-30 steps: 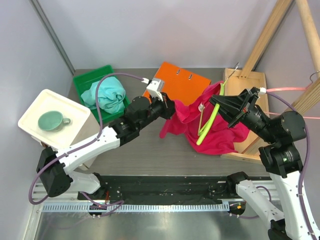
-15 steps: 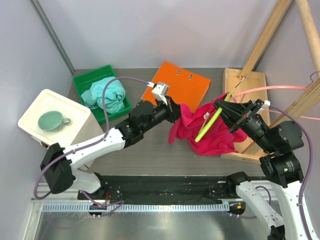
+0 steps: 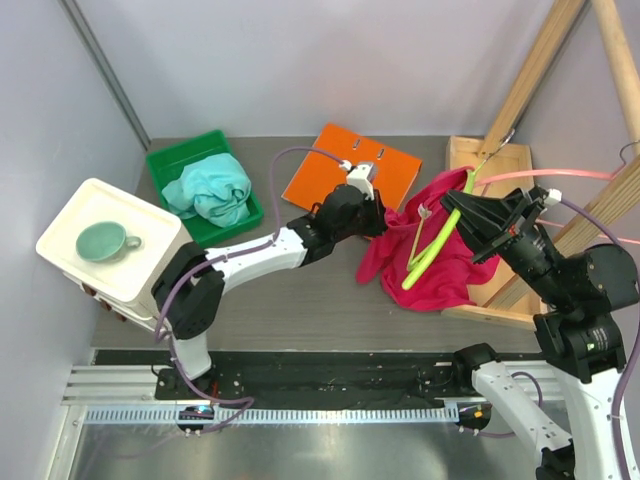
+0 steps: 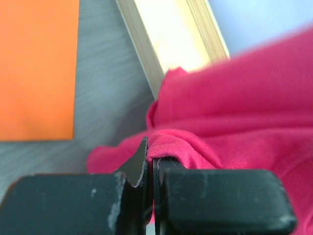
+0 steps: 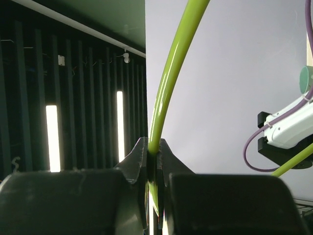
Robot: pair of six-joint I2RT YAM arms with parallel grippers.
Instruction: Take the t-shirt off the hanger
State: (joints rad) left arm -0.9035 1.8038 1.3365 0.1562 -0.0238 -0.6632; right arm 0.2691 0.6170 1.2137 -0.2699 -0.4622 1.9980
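The left gripper (image 3: 372, 216) is pressed together on a thin fold at the left edge of the shirt (image 3: 448, 282); the wrist view shows red cloth nipped between the jaws. The shirt sits bunched right of centre, draped on the hanger (image 3: 425, 258), against the tray (image 3: 500, 160). The right gripper (image 3: 465, 207) pinches the hanger's green bar. That small fold may slip out, or cloth may snag on the hanger's end if the arms pull apart.

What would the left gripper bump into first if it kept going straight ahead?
The left gripper would meet more of the pink t-shirt it pinches, bunched right past its tips. The green hanger probably lies farther on, though depth is unclear.
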